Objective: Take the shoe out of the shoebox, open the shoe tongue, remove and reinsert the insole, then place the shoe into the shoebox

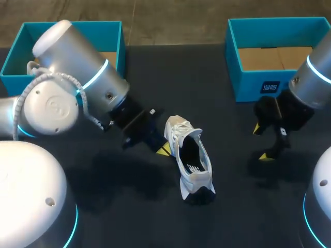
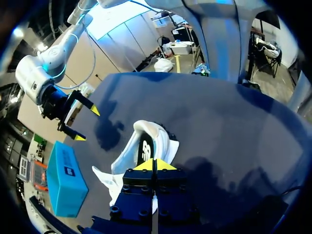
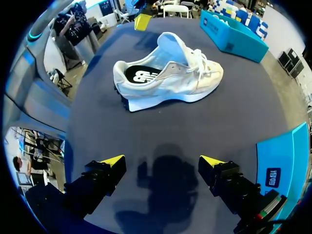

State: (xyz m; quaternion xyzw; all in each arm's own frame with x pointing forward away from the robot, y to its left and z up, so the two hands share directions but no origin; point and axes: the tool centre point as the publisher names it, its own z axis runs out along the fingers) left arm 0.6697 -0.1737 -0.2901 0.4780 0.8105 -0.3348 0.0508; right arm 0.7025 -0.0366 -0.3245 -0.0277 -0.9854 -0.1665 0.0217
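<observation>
A white logo is printed on the black insole point(image 3: 141, 75) of the shoe point(image 3: 195, 80), ahead of the right pincer point(image 3: 162, 161). A small dark label point(image 3: 273, 177) with white characters, too small to read, sits on the blue shoebox point(image 3: 288, 148) wall beside that pincer.

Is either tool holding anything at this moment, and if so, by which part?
Nothing is held. The left tool is shut and empty beside the shoe; the right tool stands open, apart from it.

shoe point(image 1: 199, 175) on table point(image 1: 129, 201), left hand point(image 1: 164, 150) just beside it, shoeboxes point(image 1: 258, 85) behind
</observation>
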